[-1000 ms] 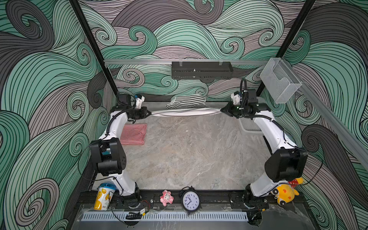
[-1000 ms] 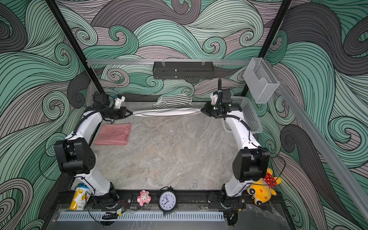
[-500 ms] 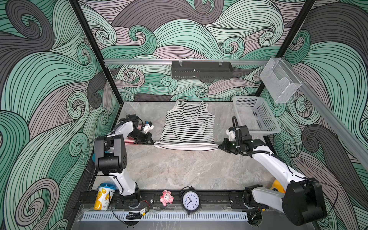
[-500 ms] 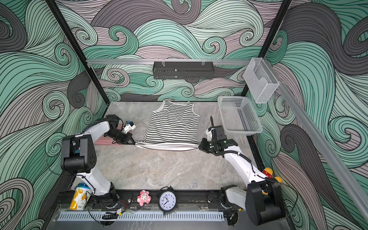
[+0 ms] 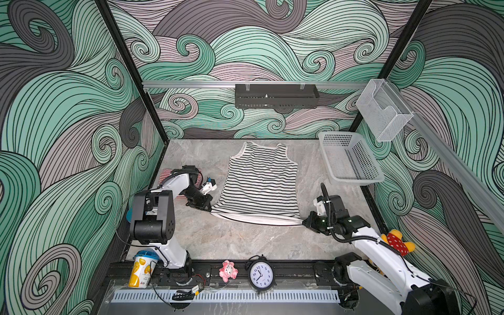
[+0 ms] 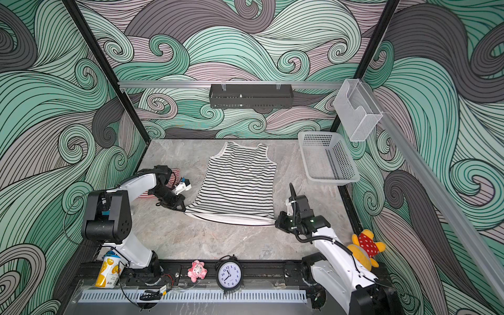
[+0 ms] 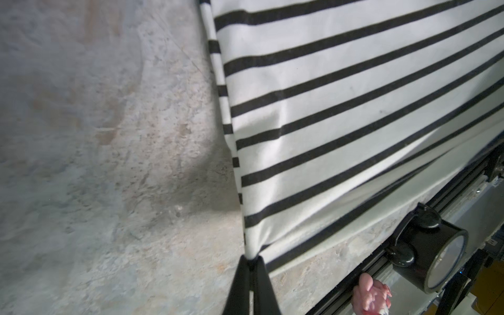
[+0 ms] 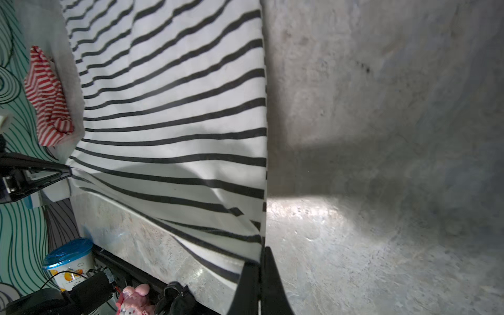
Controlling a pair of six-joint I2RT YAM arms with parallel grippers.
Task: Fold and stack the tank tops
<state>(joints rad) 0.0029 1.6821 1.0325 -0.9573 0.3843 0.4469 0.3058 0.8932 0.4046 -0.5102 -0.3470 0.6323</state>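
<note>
Both arms have dragged the black-and-white tank top (image 5: pixel 261 185) forward, jaws pinching its bottom corners tight, probably to spread it flat on the counter (image 5: pixel 245 240) for folding.

A white basket (image 5: pixel 357 180) sits at two o'clock on the desk (image 5: pixel 231 240); a yellow cup (image 5: pixel 141 270), pink toy (image 5: pixel 228 270) and alarm clock (image 5: pixel 261 275) line the six o'clock edge; a yellow plush (image 5: pixel 398 242) at four

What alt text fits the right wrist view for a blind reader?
The right gripper pinches one hem corner of the black-striped tank top spread on the grey table; the left gripper holds the other. The red-striped top lies beyond.
</note>
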